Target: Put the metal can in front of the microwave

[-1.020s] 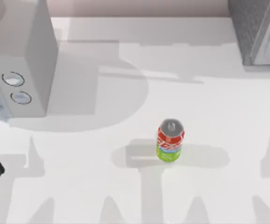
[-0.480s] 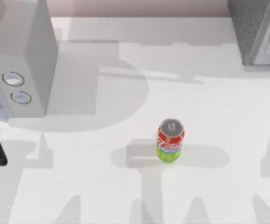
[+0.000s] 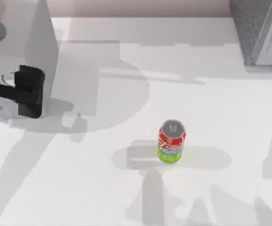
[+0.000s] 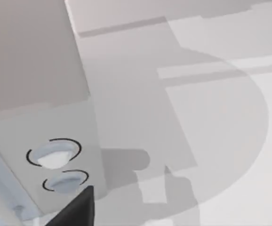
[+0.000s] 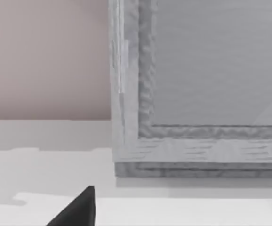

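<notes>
The metal can (image 3: 172, 141) stands upright on the white table, right of the middle, with a silver top, a red band and a green base. The microwave (image 3: 18, 52) is the pale grey box at the far left; its two round dials (image 4: 54, 153) face the table's near side. My left gripper (image 3: 28, 92) hangs over the microwave's dial corner, far to the left of the can and holding nothing; a dark tip of it (image 4: 75, 212) shows in the left wrist view. A dark tip of my right gripper (image 5: 77, 209) shows near the speckled box.
A darker speckled grey box (image 3: 260, 30) stands at the back right corner and also appears in the right wrist view (image 5: 197, 94). Open white table (image 3: 126, 197) lies between the microwave and the can, crossed by arm shadows.
My left arm has swung in from the table's lower left edge, up and right, to hang over the microwave's dial corner. The can has stayed put.
</notes>
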Tool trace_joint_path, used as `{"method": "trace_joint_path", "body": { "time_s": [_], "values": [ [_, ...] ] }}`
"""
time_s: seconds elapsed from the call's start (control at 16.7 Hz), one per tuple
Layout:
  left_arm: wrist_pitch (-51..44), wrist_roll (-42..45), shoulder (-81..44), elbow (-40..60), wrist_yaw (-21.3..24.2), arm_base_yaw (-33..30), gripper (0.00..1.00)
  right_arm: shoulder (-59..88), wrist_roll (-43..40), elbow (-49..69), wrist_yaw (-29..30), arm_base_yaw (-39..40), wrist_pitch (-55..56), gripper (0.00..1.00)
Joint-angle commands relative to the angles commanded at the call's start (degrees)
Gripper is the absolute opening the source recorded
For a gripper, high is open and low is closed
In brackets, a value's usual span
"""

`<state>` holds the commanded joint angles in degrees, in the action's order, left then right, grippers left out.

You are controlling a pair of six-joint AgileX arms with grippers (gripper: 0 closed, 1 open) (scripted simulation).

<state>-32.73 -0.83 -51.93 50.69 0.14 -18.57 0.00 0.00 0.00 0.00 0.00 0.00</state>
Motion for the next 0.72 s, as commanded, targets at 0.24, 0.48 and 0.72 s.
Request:
{"method": "trace_joint_path", "body": {
  "time_s": [0.24,0.48,0.72],
  "values": [
    [-14.1,-0.2,-22.8,21.7,0.0,-8.1,1.0,0.0,0.0,0.0,0.0,0.0,0.0,1.0],
    [-27.8,-0.4,-45.1,42.6,0.1,-16.0,1.0,0.0,0.0,0.0,0.0,0.0,0.0,1.0],
    [-39.5,-0.5,-64.3,60.5,0.1,-22.8,1.0,0.0,0.0,0.0,0.0,0.0,0.0,1.0]
  ]
}}
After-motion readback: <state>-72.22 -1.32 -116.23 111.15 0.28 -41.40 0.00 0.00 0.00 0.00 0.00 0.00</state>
